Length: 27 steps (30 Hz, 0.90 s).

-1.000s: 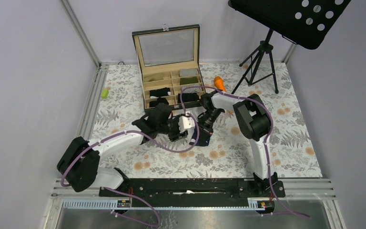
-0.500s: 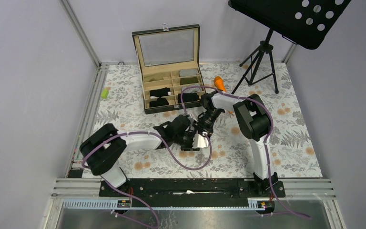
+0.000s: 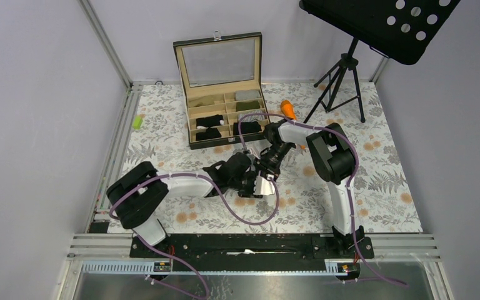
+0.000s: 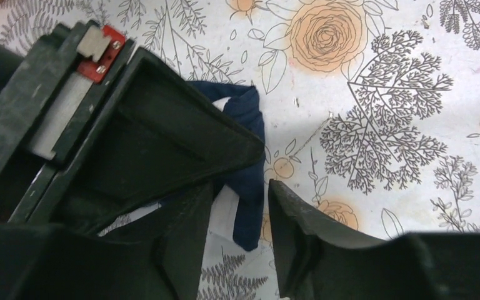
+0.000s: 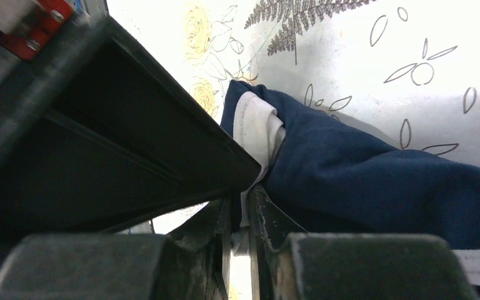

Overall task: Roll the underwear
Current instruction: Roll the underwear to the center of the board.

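A navy blue underwear (image 5: pixel 362 169) with white trim lies on the flowered mat at the centre, mostly hidden under the grippers in the top view (image 3: pixel 264 186). My right gripper (image 5: pixel 242 199) is shut on its white trim edge; from above, the right gripper (image 3: pixel 267 167) sits just behind the fabric. In the left wrist view a folded navy strip of the underwear (image 4: pixel 250 162) lies between the fingers (image 4: pixel 294 225) of my left gripper (image 4: pixel 240 190). The jaws stand apart, with mat showing beside the strip. From above, the left gripper (image 3: pixel 254 182) is right against the right one.
An open compartment box (image 3: pixel 225 142) with a glass lid stands behind the grippers and holds rolled dark and olive pieces. An orange carrot-shaped stick (image 3: pixel 287 109) lies to the right of the box. A small light-green cylinder (image 3: pixel 137 122) lies far left. A music stand tripod (image 3: pixel 340 81) stands back right.
Over the last second my left arm swung right and nearer, bringing its gripper down beside the right gripper at the underwear. It has barely moved in the last half second. The right arm stayed still.
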Each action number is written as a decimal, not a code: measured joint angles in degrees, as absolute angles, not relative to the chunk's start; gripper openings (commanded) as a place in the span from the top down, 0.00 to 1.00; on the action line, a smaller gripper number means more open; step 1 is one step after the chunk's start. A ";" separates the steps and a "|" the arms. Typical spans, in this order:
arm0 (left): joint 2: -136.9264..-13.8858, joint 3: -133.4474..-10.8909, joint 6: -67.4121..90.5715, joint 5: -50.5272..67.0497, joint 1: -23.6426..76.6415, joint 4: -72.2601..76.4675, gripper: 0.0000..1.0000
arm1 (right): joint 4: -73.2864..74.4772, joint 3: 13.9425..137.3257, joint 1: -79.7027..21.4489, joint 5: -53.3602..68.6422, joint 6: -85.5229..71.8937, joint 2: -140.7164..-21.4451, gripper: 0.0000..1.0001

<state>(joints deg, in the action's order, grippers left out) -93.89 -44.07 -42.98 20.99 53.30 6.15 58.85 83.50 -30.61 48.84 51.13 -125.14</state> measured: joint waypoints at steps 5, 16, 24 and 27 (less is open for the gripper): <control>-90.35 -43.07 -42.81 20.56 52.45 5.93 0.55 | 58.85 83.18 -30.59 49.17 51.09 -125.14 0.84; -94.74 -44.75 -44.01 22.04 53.17 5.58 0.68 | 58.76 82.81 -30.57 49.17 50.87 -125.10 0.84; -94.72 -45.78 -44.45 23.09 53.32 2.52 0.61 | 57.98 82.17 -30.48 49.28 49.54 -124.84 0.84; -94.30 -45.78 -44.36 24.64 53.01 0.54 0.57 | 57.65 81.80 -30.48 49.45 49.19 -124.62 0.84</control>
